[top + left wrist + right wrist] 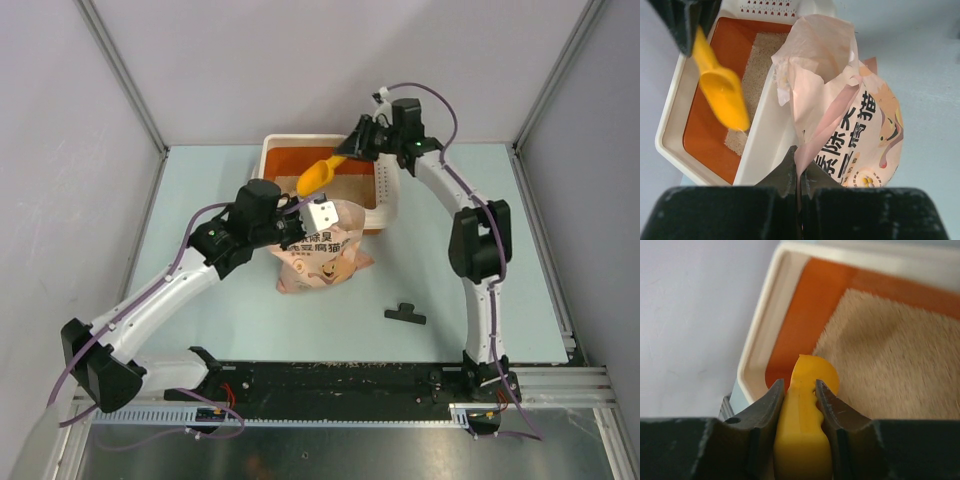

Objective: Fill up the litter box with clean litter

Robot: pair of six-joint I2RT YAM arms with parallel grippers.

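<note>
The right gripper (800,386) was closed on the handle of the orange scoop (725,100), above the litter box (765,137). The left gripper (799,162) pinched tight the top edge of the pink bag (860,125). In the top view the bag hid the box's near wall. The clean litter (757,70) covered part of the floor and looked blurred from the right wrist.
</note>
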